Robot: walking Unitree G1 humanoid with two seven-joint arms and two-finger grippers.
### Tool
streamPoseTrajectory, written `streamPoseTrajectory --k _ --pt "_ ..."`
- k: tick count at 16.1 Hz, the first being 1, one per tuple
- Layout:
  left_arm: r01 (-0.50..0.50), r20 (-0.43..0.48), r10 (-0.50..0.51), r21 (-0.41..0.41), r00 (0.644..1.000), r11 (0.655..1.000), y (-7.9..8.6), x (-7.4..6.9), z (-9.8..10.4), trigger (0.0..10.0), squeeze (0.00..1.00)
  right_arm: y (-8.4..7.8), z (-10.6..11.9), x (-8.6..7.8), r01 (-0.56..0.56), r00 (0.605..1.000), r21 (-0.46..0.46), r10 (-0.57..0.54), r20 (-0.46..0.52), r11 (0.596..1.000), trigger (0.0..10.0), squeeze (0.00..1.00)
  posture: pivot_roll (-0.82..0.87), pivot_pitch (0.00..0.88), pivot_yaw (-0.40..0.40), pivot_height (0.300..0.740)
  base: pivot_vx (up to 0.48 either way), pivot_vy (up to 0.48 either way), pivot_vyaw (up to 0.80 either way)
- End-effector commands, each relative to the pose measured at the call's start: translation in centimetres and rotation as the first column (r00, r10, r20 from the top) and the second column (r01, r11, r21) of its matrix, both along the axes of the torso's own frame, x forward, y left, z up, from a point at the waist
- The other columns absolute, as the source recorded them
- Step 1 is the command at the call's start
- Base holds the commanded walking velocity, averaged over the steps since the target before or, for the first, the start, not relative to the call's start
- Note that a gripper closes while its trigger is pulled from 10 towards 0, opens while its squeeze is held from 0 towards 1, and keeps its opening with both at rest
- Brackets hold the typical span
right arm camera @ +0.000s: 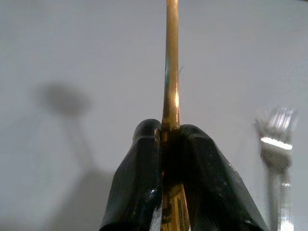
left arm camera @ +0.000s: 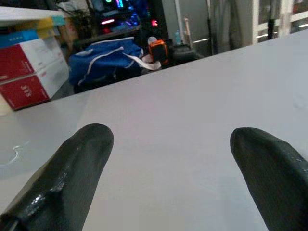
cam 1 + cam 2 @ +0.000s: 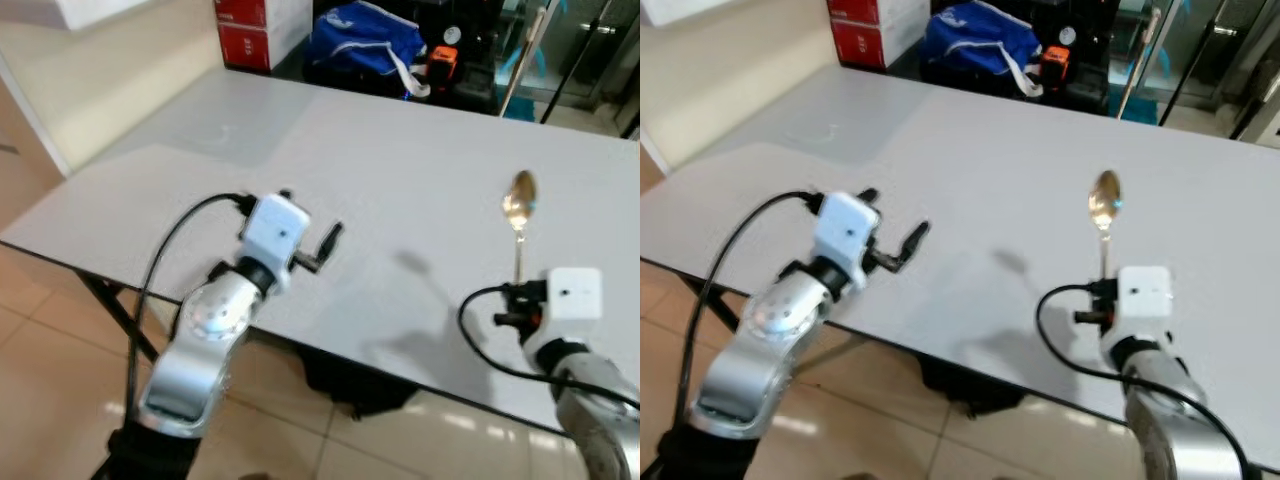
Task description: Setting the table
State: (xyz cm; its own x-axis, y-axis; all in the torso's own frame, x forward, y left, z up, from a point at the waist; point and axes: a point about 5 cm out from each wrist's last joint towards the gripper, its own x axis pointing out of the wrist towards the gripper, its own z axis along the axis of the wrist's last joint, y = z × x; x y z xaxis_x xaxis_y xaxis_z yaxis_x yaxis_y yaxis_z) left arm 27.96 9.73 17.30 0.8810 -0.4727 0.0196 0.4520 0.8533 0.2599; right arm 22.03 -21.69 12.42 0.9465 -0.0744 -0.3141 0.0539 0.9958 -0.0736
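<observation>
right pincer: clamped tight on the handle of a gold spoon, held above the worktop
spoon: shaft runs straight out from between the fingers, bowl at the far end, off the surface; its shadow falls on the worktop to the robot's left
fork: silver, lies flat on the worktop just beside the right pincer; tines blurred
left pincer: fingers spread wide, nothing between them, low over the near-left part of the worktop
worktop: pale grey, plain
beyond far edge: blue bag with white straps, small orange-and-black object next to it
boxes: red and white, stacked at far left; white print on the red face, too blurred to read
</observation>
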Motion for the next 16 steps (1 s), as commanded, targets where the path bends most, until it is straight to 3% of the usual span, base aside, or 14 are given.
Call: streamPoseTrajectory --k 1,7,11,14,16 --pt "0.027 0.0 -0.027 -0.008 1.0 1.0 -0.5 -0.1 0.1 10.0 0.0 -0.4 0.3 -0.2 0.031 1.0 -0.02 -0.031 0.002 0.999 10.0 0.0 -0.05 0.035 0.026 0.74 0.0 -0.368 0.0" --pt "0.095 -0.017 -0.095 0.012 0.995 0.995 -1.3 -0.4 -0.3 10.0 0.0 -0.8 0.5 -0.8 0.087 0.996 -0.035 -0.087 -0.007 0.996 10.0 0.0 -0.06 0.041 0.039 0.74 0.0 -0.369 0.0" --pt "0.136 -0.045 -0.135 0.016 0.99 0.991 -1.3 -0.6 -0.7 10.0 0.0 -0.1 0.5 -0.7 0.088 0.995 -0.005 -0.088 -0.054 0.996 10.0 0.0 -0.06 0.049 0.041 0.74 0.0 -0.268 0.0" --pt "0.331 -0.087 -0.323 0.09 0.942 0.939 -1.6 -2.2 -1.7 10.0 0.0 1.1 0.0 -0.1 0.083 0.991 0.045 -0.078 -0.106 0.996 10.0 0.0 -0.05 0.066 0.047 0.74 0.0 0.0 0.0" --pt "0.386 -0.129 -0.37 0.146 0.92 0.911 -0.8 -2.5 -2.2 10.0 0.0 2.0 -0.4 0.5 0.104 0.983 0.086 -0.09 -0.158 0.991 10.0 0.0 -0.04 0.071 0.049 0.74 0.0 0.0 0.0"
